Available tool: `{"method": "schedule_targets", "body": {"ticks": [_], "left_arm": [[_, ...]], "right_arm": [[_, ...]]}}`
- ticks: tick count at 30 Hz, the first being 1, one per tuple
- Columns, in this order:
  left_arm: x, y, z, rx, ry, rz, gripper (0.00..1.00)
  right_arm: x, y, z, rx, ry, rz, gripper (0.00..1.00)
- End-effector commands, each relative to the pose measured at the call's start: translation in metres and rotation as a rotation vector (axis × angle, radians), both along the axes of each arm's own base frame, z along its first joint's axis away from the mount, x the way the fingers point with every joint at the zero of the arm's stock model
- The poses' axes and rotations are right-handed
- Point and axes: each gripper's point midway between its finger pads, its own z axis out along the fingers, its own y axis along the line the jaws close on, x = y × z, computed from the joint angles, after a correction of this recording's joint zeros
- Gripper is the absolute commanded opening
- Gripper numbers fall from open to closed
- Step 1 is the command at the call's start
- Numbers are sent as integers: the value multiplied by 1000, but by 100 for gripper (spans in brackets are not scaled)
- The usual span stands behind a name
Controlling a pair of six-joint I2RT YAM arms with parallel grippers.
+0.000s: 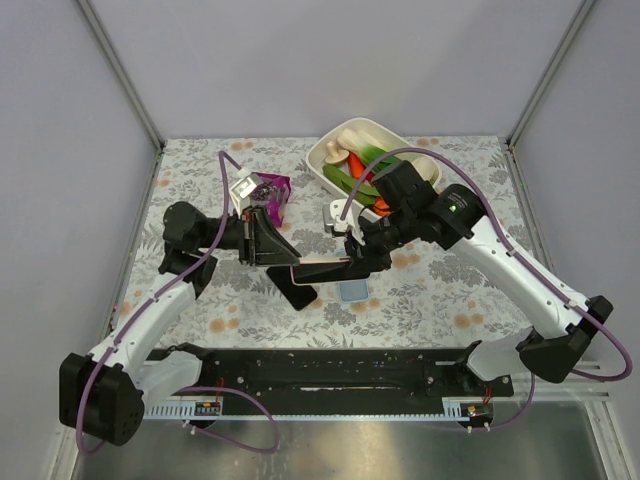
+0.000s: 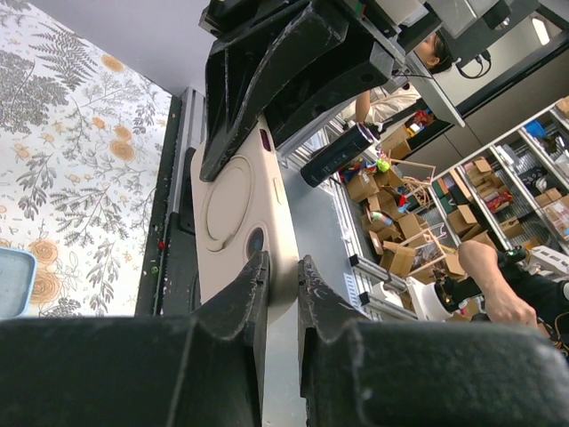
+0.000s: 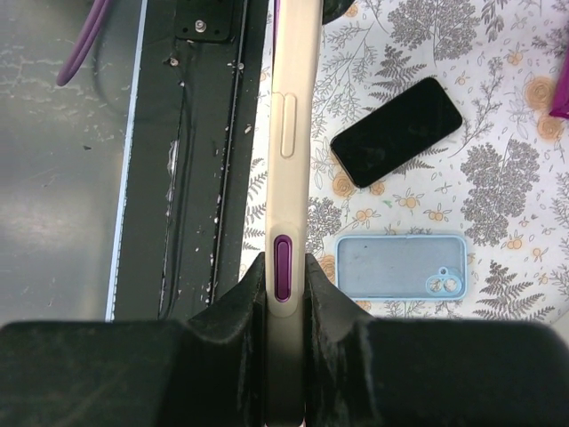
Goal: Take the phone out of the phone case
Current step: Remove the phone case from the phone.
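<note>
**Top external: beige case pinched from both ends above the surface**

Top external view: a beige phone case (image 1: 320, 262) is held off the floral surface (image 1: 450, 300), over its middle. The left claw (image 1: 292, 263) is pinched on one end and the right claw (image 1: 350, 262) on the other. A black phone (image 1: 300, 294) is seen lying flat just below the case, toward the near edge. A blue case (image 1: 352, 290) lies just beside it on the right. A white bin (image 1: 325, 160) of vegetables is placed at the far edge, right of centre. A purple object (image 1: 270, 192) is seen beside the left wrist.

Left wrist view: the back of the phone case (image 2: 233, 209), with its round ring and a camera opening, is shown. Its near end is gripped between the left claw's fingers (image 2: 240, 298), and the right claw is clamped on the far end. Whether a phone sits inside cannot be told.

Right wrist view: the phone case (image 3: 289, 133) is seen edge-on, its purple side button squeezed in the right claw (image 3: 284, 276). The black phone (image 3: 396, 132) and the blue case (image 3: 400, 265) lie apart on the surface.
</note>
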Motion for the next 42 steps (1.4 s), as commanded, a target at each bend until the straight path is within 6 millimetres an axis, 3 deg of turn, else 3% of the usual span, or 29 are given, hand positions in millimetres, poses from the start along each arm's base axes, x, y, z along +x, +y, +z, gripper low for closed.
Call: {"method": "schedule_targets", "body": {"ticks": [1,12,22,31,42], "left_arm": [[36,-6,-4,-10,59,169,0],[46,-4,-9,-31,150,201,0],[16,-3,13,-96,69,96,0],[32,-7,-11,-28,143,128,0],[35,-7,-15,-27,150,134,0]], "right_arm": [[-34,27,59,219,-67,206,0],[-46,29,69,222,-76,265,0],[-53,31,66,221,-43,309,0],[-65,32,73,222,-50,347,0],[-92,30,81,220,-39,437,0]]}}
